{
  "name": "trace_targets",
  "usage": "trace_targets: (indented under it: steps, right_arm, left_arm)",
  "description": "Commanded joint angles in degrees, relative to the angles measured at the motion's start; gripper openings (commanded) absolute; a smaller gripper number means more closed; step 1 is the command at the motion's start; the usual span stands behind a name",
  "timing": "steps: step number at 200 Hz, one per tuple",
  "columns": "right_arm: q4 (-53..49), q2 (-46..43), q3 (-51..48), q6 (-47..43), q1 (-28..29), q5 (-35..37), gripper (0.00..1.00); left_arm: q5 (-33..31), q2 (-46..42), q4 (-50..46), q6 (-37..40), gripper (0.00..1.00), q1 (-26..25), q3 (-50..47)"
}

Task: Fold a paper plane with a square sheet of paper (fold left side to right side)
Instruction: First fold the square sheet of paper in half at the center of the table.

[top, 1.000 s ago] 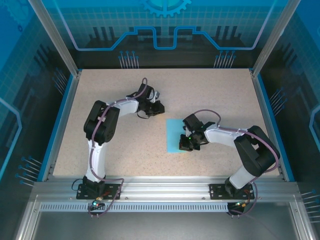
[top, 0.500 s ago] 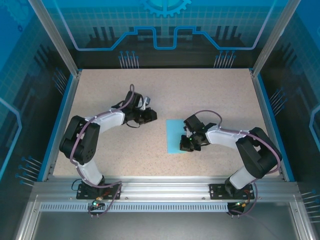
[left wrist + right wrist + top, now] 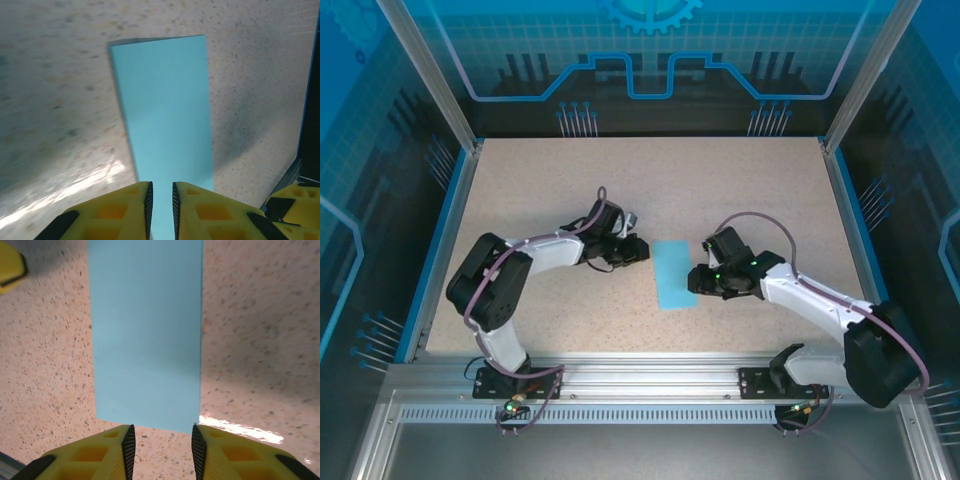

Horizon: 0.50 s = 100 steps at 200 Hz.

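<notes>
Square sheet of paper (image 3: 674, 273) folded into a narrow cyan strip, flat on the table (image 3: 740, 190) between both grippers, right gripper (image 3: 161, 432) released with jaws apart at its near edge, left gripper (image 3: 162, 187) almost clenched, possibly nipping the opposite edge, cannot tell

Light-blue square sheet of paper (image 3: 673, 274), folded to a narrow plain rectangle, lying flat, between the left gripper (image 3: 642, 252) and the right gripper (image 3: 696, 281), one edge just ahead of the right gripper's tips
</notes>
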Motion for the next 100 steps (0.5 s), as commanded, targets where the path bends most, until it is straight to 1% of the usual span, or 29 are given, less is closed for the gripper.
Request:
trace_targets:
  steps: [1, 13, 42, 75, 100]
  right_arm:
    - [-2.1, -2.9, -1.1, -1.1, -3.6, 0.1, 0.39]
    - [-1.3, -4.3, -2.2, -0.8, -5.3, -1.5, 0.40]
    - [0.6, -6.7, -4.4, -0.4, -7.9, -5.3, 0.48]
    - [1.7, -5.2, -4.5, -0.7, -9.7, -10.7, 0.48]
    - [1.9, -1.9, -3.3, -1.0, -10.6, -14.6, 0.48]
  left_arm:
    - [1.6, 4.2, 0.0, -0.9, 0.22, -2.1, 4.5]
    - [1.5, 6.3, -0.3, -0.8, 0.22, -2.9, 6.1]
    - [0.6, 10.1, -1.6, -0.9, 0.21, -4.0, 8.5]
    - [-0.3, 11.4, -3.3, -0.4, 0.21, -4.5, 8.2]
    - [-0.5, 11.4, -3.4, -0.3, 0.21, -4.5, 7.0]
